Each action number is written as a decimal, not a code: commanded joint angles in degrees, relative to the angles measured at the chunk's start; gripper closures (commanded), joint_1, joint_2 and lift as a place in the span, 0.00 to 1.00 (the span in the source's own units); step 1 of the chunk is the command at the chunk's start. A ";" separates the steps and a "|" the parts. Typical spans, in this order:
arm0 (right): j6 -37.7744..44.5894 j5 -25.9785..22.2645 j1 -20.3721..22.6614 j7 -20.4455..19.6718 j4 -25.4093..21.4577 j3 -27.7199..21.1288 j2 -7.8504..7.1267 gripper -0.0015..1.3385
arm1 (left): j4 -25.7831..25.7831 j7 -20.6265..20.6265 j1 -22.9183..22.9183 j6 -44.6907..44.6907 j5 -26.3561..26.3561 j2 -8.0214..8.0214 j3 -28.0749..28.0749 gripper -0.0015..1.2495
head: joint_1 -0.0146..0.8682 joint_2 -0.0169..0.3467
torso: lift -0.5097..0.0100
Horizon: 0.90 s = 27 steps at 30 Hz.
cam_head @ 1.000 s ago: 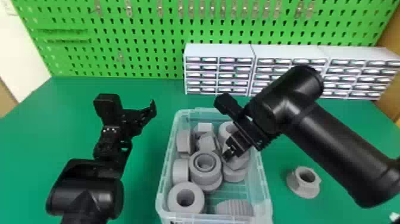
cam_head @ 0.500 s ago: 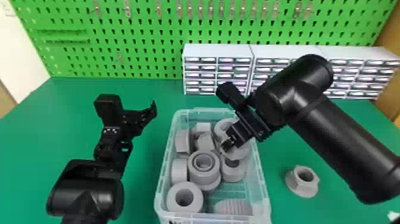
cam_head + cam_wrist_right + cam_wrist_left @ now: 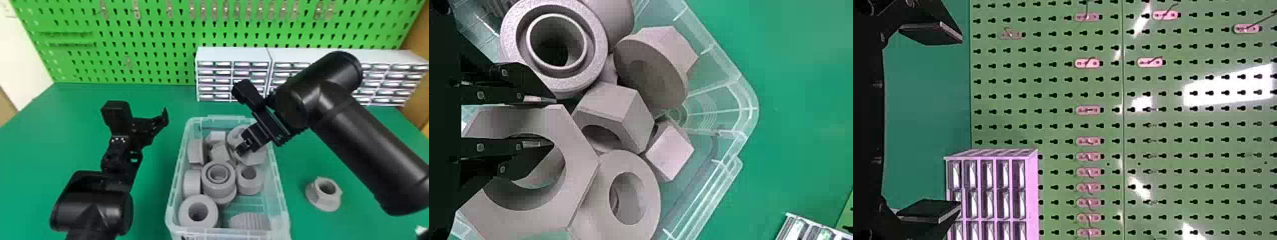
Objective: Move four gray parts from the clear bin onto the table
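Fingers of right gripper (image 3: 553, 122) clamped on one wall of hex nut (image 3: 581, 160), clear bin (image 3: 749, 110) beneath them. Lopsided pinch: nut may swivel, snag adjacent ring part (image 3: 626, 161). Left gripper (image 3: 960, 122): fingers apart.

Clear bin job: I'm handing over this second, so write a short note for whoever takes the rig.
Right gripper: over the clear bin, closed on the wall of a large hexagonal part, one finger in its hole, the other outside. I can't tell whether it is lifted free.
Left gripper: open and empty, over the table left of the bin.
Done: one flanged gray part is on the table, right of the bin.
Left: three more to reach four, counting the hexagonal one; several others lie in the bin.
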 commanded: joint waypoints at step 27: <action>1.93 2.91 -0.20 0.00 -3.96 -5.19 -0.09 0.75 | 0.00 0.00 0.26 0.00 0.09 0.09 0.09 0.09 | 0.80 0.24 | 0.88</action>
